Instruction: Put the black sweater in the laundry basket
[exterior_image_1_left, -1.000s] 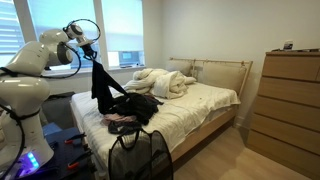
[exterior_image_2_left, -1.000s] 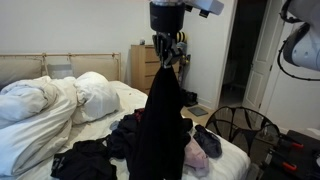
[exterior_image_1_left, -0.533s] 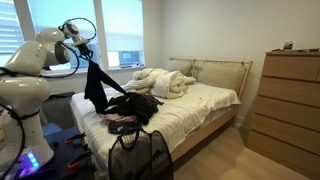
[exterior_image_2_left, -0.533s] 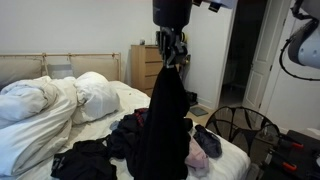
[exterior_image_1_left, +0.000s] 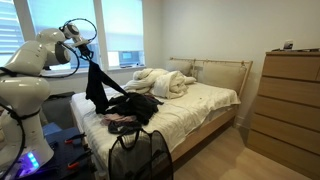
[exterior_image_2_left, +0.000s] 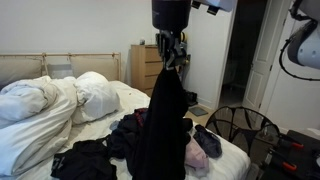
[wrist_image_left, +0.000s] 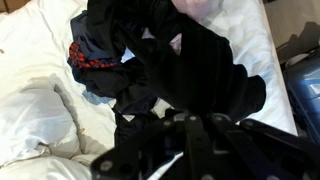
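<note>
Black cloth fills the middle of the frame in an exterior view: the black sweater (exterior_image_2_left: 165, 125) hangs in a long dark drape, lifted above the bed (exterior_image_2_left: 105, 105). The gripper (exterior_image_2_left: 172, 62) holds it from upper centre, jaws clamped tight on the top of the fabric. In an exterior view the same sweater (exterior_image_1_left: 97, 88) dangles at upper left from the gripper (exterior_image_1_left: 88, 60), and one strand slants down to the right toward the clothes pile (exterior_image_1_left: 135, 108). The wrist view looks straight down the sweater (wrist_image_left: 200, 75), which covers the upper middle of the frame, with a red-patterned garment (wrist_image_left: 88, 58) at the left on the white sheet.

No part of the sweater is in the laundry basket (exterior_image_1_left: 150, 160), which stands at bottom centre, at the near corner of the bed, handles up. It shows again at lower right (exterior_image_2_left: 240, 125).

Around this, a rumpled white duvet (exterior_image_1_left: 160, 82) lies near the headboard, the white arm (exterior_image_1_left: 35, 60) fills the left edge under a bright window (exterior_image_1_left: 110, 25), and a wooden dresser (exterior_image_1_left: 285, 100) stands at right.
</note>
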